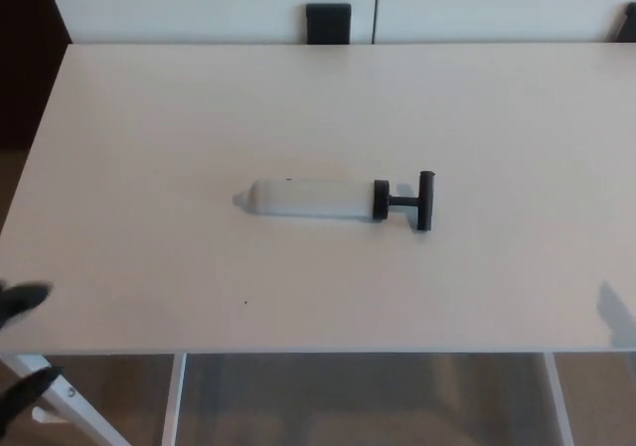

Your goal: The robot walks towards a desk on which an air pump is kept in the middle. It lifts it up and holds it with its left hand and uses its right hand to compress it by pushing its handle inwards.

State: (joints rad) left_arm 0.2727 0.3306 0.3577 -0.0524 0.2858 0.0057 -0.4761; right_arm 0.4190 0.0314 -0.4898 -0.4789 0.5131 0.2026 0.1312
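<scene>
The air pump (313, 197) lies flat in the middle of the white desk (149, 118). It has a translucent white barrel with its tip to the left, a black collar, and a black T-handle (424, 201) on a short rod to the right. Only two black fingertips of my left hand (20, 300) show at the picture's lower left edge. They are spread apart, hold nothing, and are far from the pump. My right hand is out of the picture; only a faint shadow (618, 312) falls on the desk's right edge.
A black block (328, 24) stands behind the desk's far edge, and another dark piece (627, 21) is at the top right corner. White desk legs (72, 403) and brown floor show below the near edge.
</scene>
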